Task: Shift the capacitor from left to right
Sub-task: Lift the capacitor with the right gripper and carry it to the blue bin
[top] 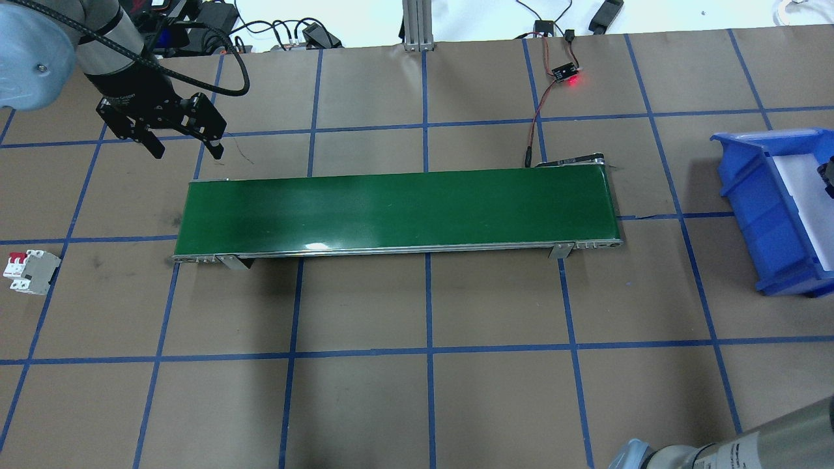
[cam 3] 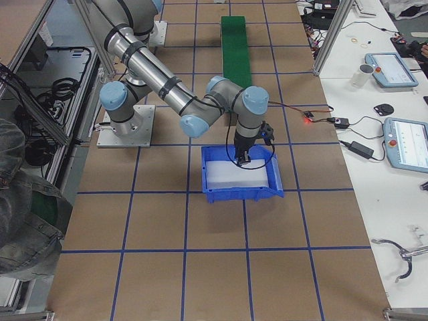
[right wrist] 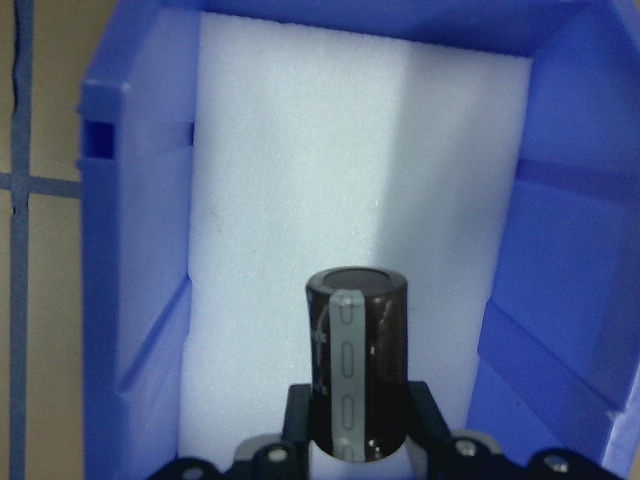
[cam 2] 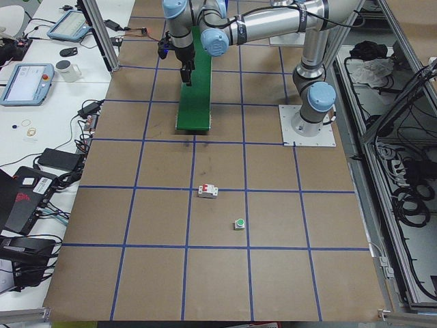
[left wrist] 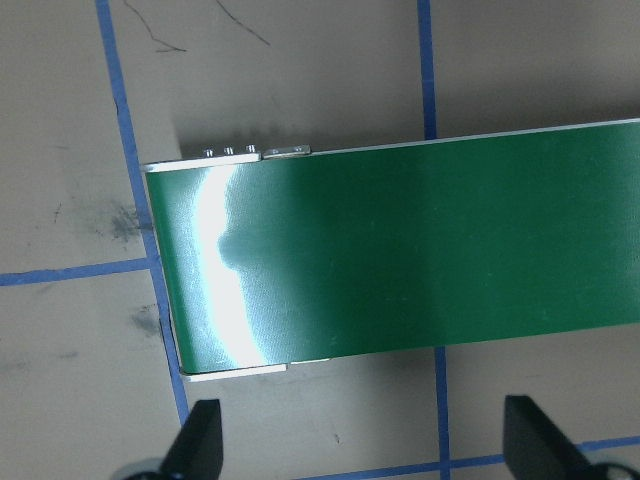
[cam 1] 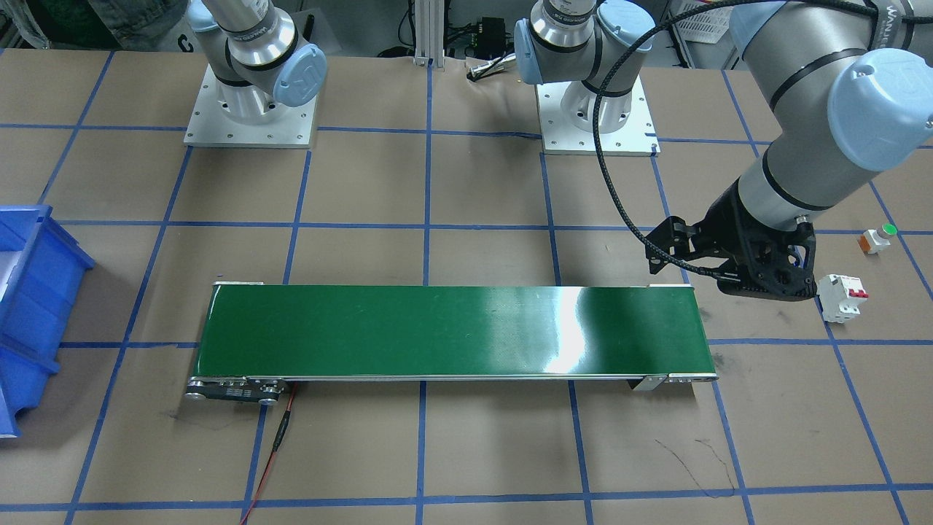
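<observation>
So we're at the drop-off: the right gripper (right wrist: 360, 432) hangs over the blue bin (right wrist: 140, 210) near the desk's right edge, and the capacitor (right wrist: 356, 360) is pinched between its fingers (right wrist: 297, 420). They're closed in on the near end of the can, only as far apart as the can is wide. The grey stripe faces the wrist camera and the free end points sideways over the white foam (right wrist: 290, 180) lining the bin.

To do this bit well, we'd go straight down over the middle of the foam, away from the blue walls. We'd only let go once the can is resting on it, so it doesn't drop and roll. It's not touching the foam yet but hovering well above it, so we'd go slow.

The left gripper (top: 189, 154) is out of it. Its fingers (left wrist: 200, 440) are spread wide with nothing between them, up by the left end of the green belt (top: 397, 208). The white breaker (top: 29, 271) sits near the desk's left edge
</observation>
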Motion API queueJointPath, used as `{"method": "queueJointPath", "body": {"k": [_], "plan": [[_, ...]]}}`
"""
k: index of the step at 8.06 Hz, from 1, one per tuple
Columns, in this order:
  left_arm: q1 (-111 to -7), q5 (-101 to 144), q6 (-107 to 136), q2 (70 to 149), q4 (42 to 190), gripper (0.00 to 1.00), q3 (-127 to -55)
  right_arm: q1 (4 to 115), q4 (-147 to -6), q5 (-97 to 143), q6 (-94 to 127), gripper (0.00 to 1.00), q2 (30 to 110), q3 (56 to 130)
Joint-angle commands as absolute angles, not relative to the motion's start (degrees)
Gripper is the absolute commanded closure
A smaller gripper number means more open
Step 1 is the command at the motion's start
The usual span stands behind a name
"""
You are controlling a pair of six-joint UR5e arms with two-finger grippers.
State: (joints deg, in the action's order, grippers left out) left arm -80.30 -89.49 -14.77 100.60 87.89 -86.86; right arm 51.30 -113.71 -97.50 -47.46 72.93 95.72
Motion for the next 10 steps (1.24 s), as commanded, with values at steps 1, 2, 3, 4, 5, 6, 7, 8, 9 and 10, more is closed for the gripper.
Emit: {"method": "queueJointPath", "body": {"k": [1,2,3,4,5,6,7,8,9,10], "plan": [[-80.3,-89.5,-14.8,100.6,87.9,0.0,-86.8,48.8,-116.1,-96.5,-48.0,1.0,68.7,96.1],[-80.3,-89.5,-14.8,100.6,87.9,0.0,-86.9,48.8,-116.1,-95.8,-48.1,1.0,68.2,96.2],[-80.4,-89.5,-14.8,100.6,87.9,0.0,-86.9,48.8,-116.1,-95.3,-48.1,1.0,67.6,96.2],[-80.4,-89.5,-14.8,100.8,87.9,0.0,-86.8,48.8,-116.1,-94.8,-48.0,1.0,66.6,96.3],[-80.4,-89.5,-14.8,100.8,87.9,0.0,-86.8,48.8,-116.1,-94.7,-48.0,1.0,66.6,96.3],[-80.4,-89.5,-14.8,100.8,87.9,0.0,-86.8,48.8,-116.1,-94.7,-47.9,1.0,66.6,96.3],[-80.4,-89.5,-14.8,100.8,87.9,0.0,-86.8,48.8,-118.2,-92.0,-48.0,0.76,66.7,96.3],[-80.4,-89.4,-14.8,100.8,88.0,0.0,-86.8,48.8,-122.0,-88.8,-48.1,0.37,66.7,96.3],[-80.4,-89.4,-14.8,100.8,88.0,0.0,-86.8,48.8,-122.6,-88.4,-48.1,0.24,66.7,96.3],[-80.4,-89.4,-14.8,100.8,87.9,0.0,-86.8,48.8,-122.6,-88.3,-48.1,0.17,66.7,96.3]]}}
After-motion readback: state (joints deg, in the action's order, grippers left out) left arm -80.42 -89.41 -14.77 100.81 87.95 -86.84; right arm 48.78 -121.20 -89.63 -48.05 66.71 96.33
